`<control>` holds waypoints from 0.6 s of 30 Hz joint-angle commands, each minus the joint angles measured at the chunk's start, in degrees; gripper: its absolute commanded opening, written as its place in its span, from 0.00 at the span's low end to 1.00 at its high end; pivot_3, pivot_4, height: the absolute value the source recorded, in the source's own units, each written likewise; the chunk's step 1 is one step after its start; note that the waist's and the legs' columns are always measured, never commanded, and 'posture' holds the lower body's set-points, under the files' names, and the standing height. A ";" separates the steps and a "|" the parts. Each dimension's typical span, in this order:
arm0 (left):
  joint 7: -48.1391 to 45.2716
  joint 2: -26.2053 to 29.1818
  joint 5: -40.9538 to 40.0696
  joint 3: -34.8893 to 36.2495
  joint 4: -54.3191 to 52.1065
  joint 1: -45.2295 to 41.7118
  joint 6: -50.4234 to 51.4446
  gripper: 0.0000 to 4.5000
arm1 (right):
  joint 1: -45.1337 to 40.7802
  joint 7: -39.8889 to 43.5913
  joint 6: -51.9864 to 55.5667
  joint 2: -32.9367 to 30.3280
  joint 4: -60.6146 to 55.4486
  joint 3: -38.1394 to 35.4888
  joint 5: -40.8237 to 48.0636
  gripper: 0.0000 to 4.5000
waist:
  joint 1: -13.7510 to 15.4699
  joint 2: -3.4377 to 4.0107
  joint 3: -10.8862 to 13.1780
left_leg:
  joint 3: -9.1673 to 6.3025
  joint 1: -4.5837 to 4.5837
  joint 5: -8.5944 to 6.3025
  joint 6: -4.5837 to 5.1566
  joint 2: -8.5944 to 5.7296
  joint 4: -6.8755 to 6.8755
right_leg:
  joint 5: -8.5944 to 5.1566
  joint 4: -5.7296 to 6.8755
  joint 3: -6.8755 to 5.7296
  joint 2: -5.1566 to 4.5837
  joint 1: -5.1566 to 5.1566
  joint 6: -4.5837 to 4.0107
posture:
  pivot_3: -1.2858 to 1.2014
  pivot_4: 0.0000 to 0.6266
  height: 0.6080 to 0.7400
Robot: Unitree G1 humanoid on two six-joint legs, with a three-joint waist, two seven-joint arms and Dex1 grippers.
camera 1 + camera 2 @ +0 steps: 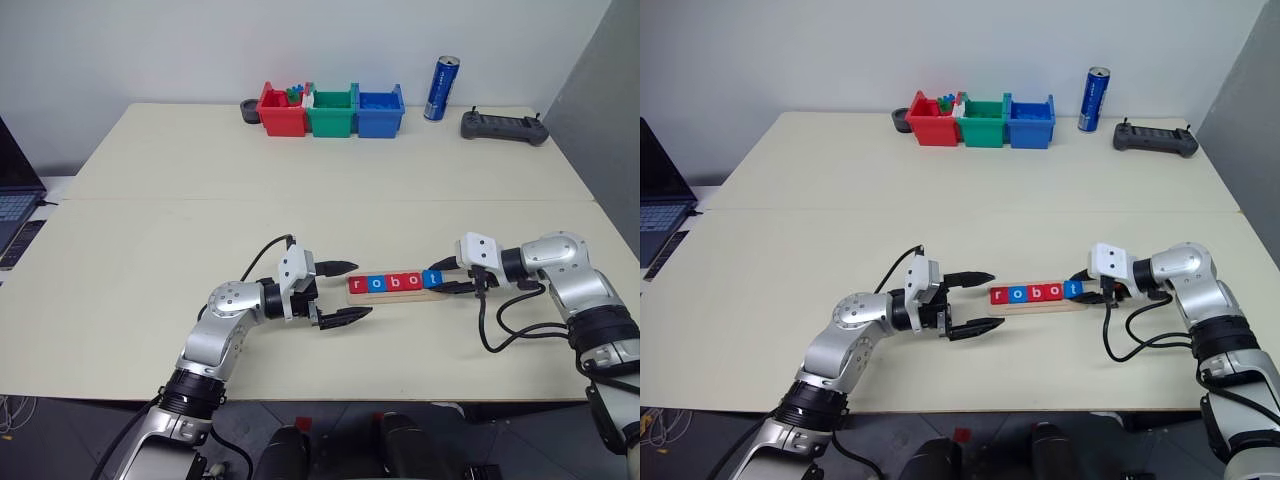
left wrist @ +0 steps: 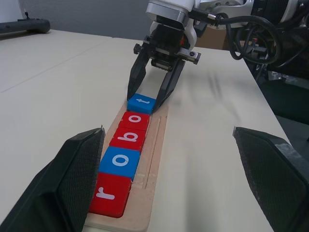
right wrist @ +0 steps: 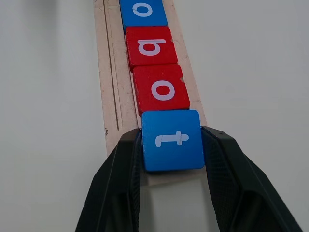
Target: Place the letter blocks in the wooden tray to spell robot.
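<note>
Right pincer [image 3: 171, 159] clamped on glossy square blue t block [image 3: 172, 140]; left pincer [image 1: 345, 291] agape beside pale wooden tray [image 2: 153, 159].

Four letter blocks [image 1: 392, 283] sit flat in a row in the wooden tray [image 2: 153, 159], the gripped t slightly raised at the right end, reading r-o-b-o-t: red, blue, red, red, blue, edges touching.

Right end effector [image 1: 443, 276] grips blue t block [image 1: 432, 278] on wooden tray [image 1: 392, 296].
</note>
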 commanded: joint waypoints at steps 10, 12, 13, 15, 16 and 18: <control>-0.08 -0.06 -0.63 0.45 -1.80 -0.71 -0.79 1.00 | -1.67 0.99 2.24 -0.17 -2.04 -1.29 1.48 0.99 | 0.00 0.00 0.00 | 0.00 0.00 0.00 0.00 0.00 0.00 | 0.00 0.00 0.00 0.00 0.00 0.00 | 0.52 0.24 1.00; -0.04 -0.15 -0.60 0.42 -1.70 -0.75 -0.83 1.00 | -1.98 0.50 3.94 -0.37 -2.72 -2.30 2.43 0.99 | 0.00 0.00 0.00 | 0.00 0.00 0.00 0.00 0.00 0.00 | 0.00 0.00 0.00 0.00 0.00 0.00 | 0.52 0.24 1.00; -0.01 -0.20 -0.58 0.39 -1.71 -0.74 -0.84 1.00 | -2.00 0.22 4.73 -0.59 -3.18 -2.88 2.90 0.99 | 0.00 0.00 0.00 | 0.00 0.00 0.00 0.00 0.00 0.00 | 0.00 0.00 0.00 0.00 0.00 0.00 | 0.52 0.24 1.00; 0.05 -0.27 -0.56 0.34 -1.76 -0.69 -0.83 1.00 | -1.90 -0.18 5.84 -0.98 -3.92 -3.57 3.45 0.99 | 0.00 0.00 0.00 | 0.00 0.00 0.00 0.00 0.00 0.00 | 0.00 0.00 0.00 0.00 0.00 0.00 | 0.52 0.24 1.00; 0.02 -0.32 -0.55 0.32 -1.68 -0.71 -0.86 1.00 | -1.82 -0.98 6.02 -1.37 -4.06 -4.23 3.54 0.99 | 0.00 0.00 0.00 | 0.00 0.00 0.00 0.00 0.00 0.00 | 0.00 0.00 0.00 0.00 0.00 0.00 | 0.52 0.24 1.00; -0.01 -0.40 -0.56 0.26 -1.59 -0.71 -0.88 1.00 | -0.97 -1.53 6.64 -2.51 -4.61 -5.34 3.94 0.96 | 0.03 0.00 0.00 | -0.01 0.00 0.00 0.00 0.00 0.00 | 0.00 0.00 0.00 0.00 0.00 0.00 | 0.52 0.24 1.00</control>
